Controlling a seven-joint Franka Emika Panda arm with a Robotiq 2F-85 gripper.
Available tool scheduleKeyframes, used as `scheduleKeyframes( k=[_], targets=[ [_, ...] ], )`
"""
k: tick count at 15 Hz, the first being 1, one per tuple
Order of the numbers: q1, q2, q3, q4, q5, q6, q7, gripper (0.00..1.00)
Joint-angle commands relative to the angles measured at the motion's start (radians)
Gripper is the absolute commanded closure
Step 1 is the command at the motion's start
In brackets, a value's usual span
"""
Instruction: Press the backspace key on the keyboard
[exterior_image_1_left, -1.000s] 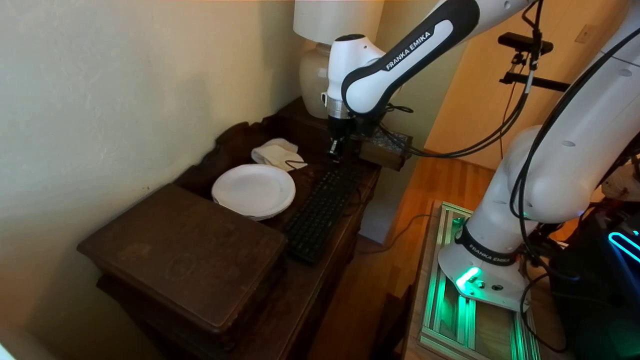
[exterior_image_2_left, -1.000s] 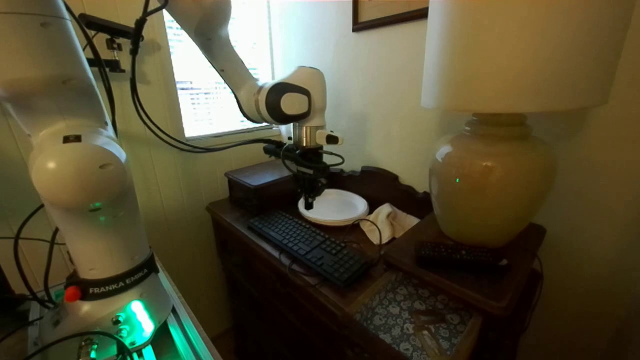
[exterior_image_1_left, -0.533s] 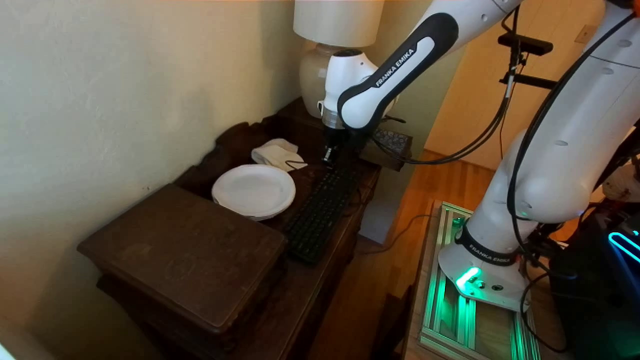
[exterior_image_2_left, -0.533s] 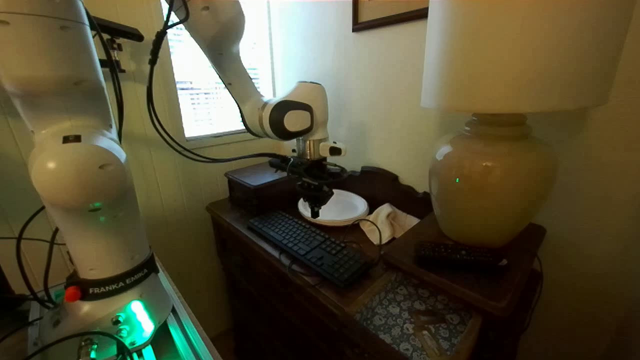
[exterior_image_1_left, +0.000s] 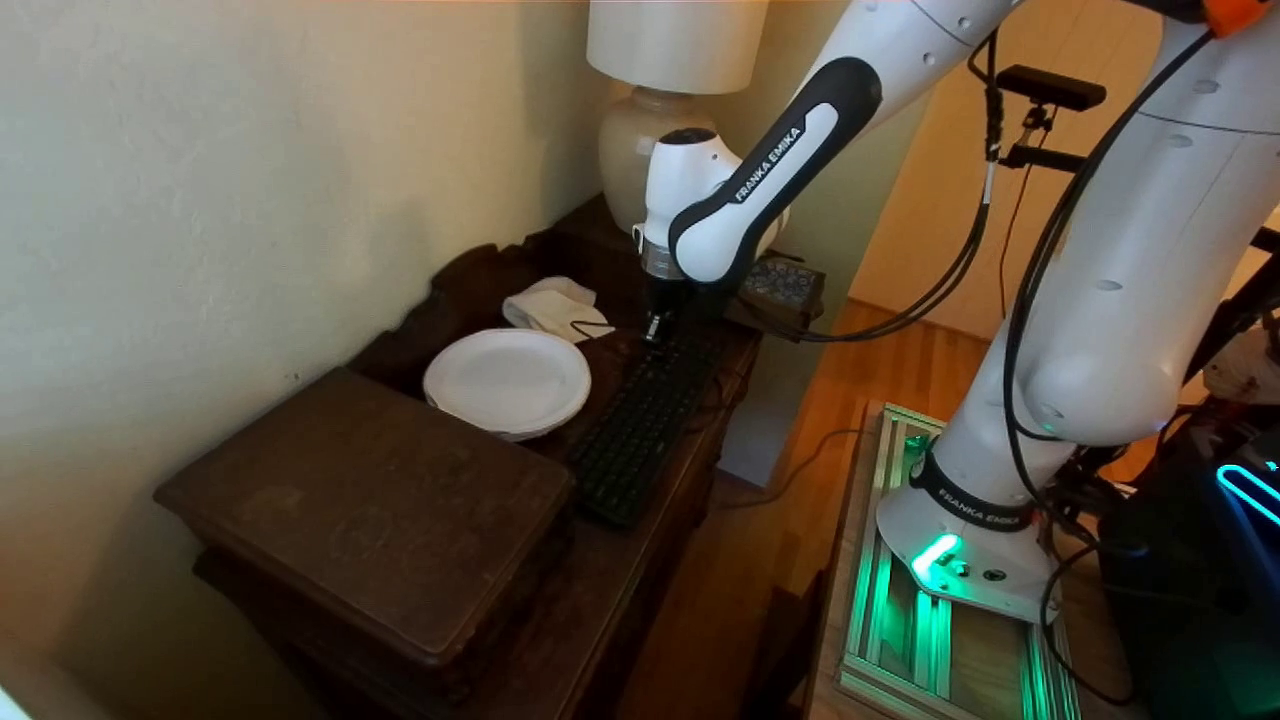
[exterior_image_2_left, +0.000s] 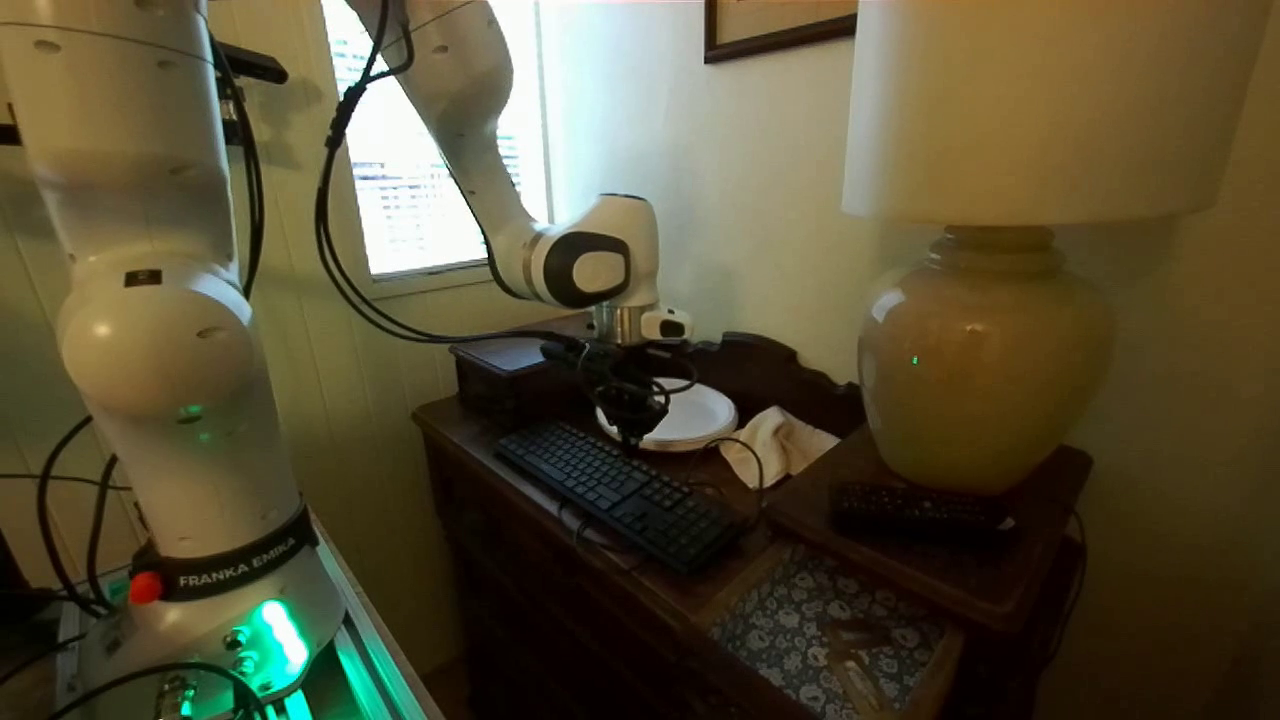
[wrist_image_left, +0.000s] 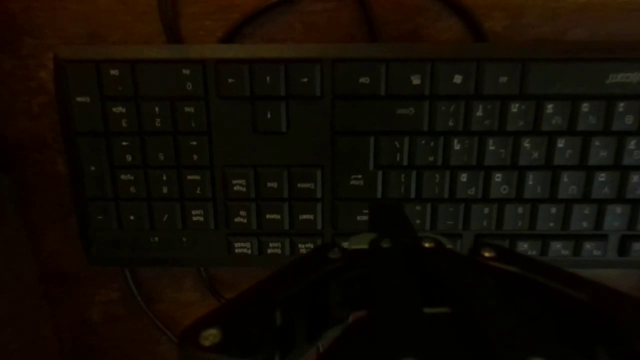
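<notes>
The long black keyboard lies on the dark wooden dresser and shows in an exterior view. It fills much of the dim wrist view, where its lettering stands upside down. The backspace key is beside the Enter key, its right part covered by my fingertips. My gripper is shut, its fingertips together and nothing visible between them. In both exterior views the gripper points down at the keyboard's back edge. I cannot tell whether the tips touch the key.
A stack of white plates and a pale cloth lie behind the keyboard. A brown wooden box stands at one end. A lamp, a remote and an open flowered drawer are at the other end.
My gripper has moved down, closer to the keyboard, and shifted slightly along it. It stays shut. The keyboard and the plates have not moved.
</notes>
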Motion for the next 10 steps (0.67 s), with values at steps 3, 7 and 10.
scheduleKeyframes(
  k=[3, 7, 10],
  targets=[
    [-0.018, 0.044, 0.003, 0.024, 0.034, 0.026, -0.027, 1.00],
    [-0.027, 0.066, 0.006, 0.036, 0.056, 0.033, -0.040, 1.00],
    [-0.032, 0.085, 0.009, 0.049, 0.070, 0.036, -0.050, 1.00]
  ],
)
